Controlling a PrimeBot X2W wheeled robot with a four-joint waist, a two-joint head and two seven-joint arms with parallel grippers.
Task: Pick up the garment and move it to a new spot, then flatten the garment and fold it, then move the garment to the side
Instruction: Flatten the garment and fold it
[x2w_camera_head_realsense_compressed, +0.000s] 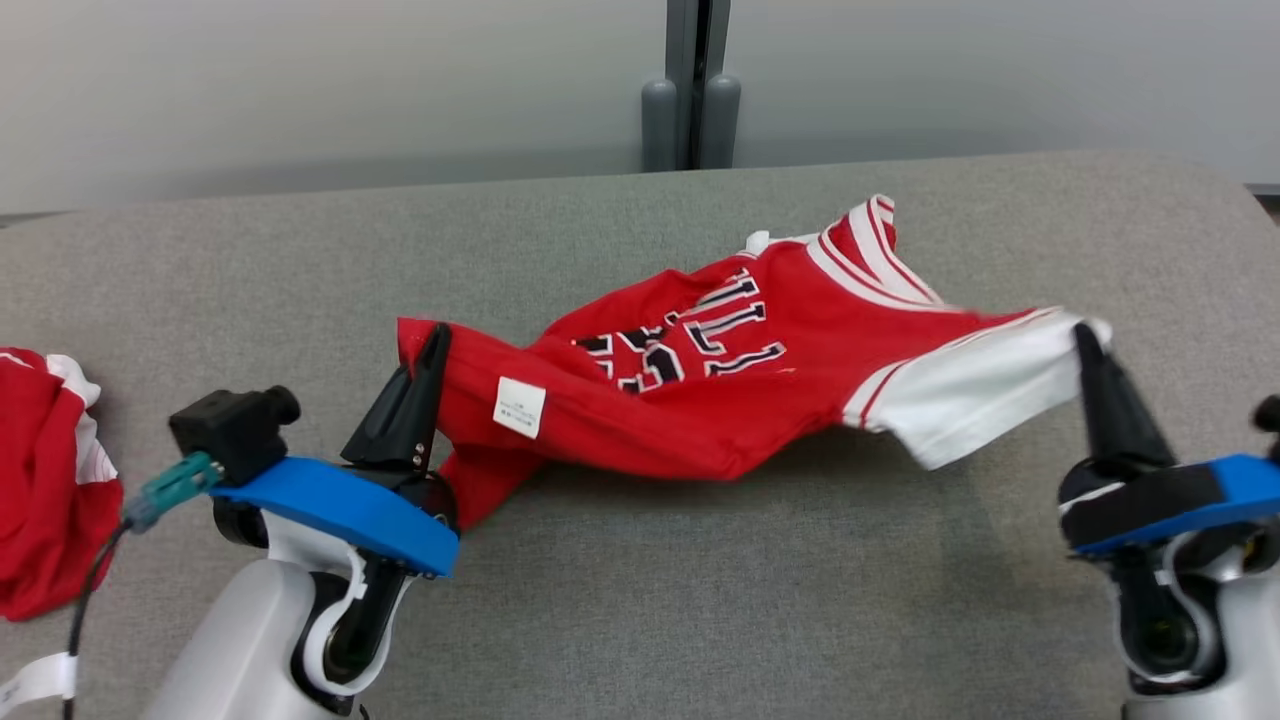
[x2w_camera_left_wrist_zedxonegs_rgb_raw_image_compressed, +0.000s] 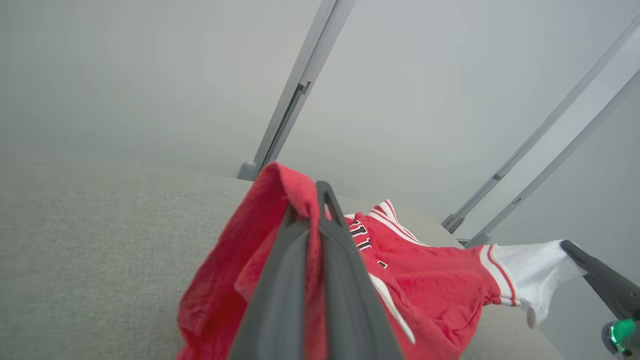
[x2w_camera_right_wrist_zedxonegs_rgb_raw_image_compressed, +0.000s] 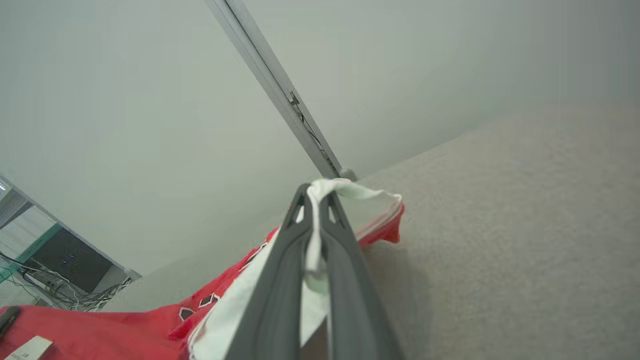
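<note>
The garment (x2w_camera_head_realsense_compressed: 700, 380) is a red jersey with white sleeves and black lettering, stretched across the grey table (x2w_camera_head_realsense_compressed: 700, 600) and partly lifted. My left gripper (x2w_camera_head_realsense_compressed: 432, 345) is shut on the garment's red hem at its left end; the left wrist view shows red cloth pinched between the fingers (x2w_camera_left_wrist_zedxonegs_rgb_raw_image_compressed: 280, 280) of that gripper (x2w_camera_left_wrist_zedxonegs_rgb_raw_image_compressed: 312, 195). My right gripper (x2w_camera_head_realsense_compressed: 1085, 340) is shut on the white sleeve at the right end. White fabric (x2w_camera_right_wrist_zedxonegs_rgb_raw_image_compressed: 312, 240) is clamped between its dark fingers (x2w_camera_right_wrist_zedxonegs_rgb_raw_image_compressed: 280, 290) in the right wrist view. A white label (x2w_camera_head_realsense_compressed: 520, 407) faces up on the garment.
A second red and white garment (x2w_camera_head_realsense_compressed: 45, 480) lies bunched at the table's left edge. A grey post (x2w_camera_head_realsense_compressed: 690, 90) stands behind the table's far edge against a pale wall. In the left wrist view the right gripper's finger (x2w_camera_left_wrist_zedxonegs_rgb_raw_image_compressed: 600, 280) holds the sleeve.
</note>
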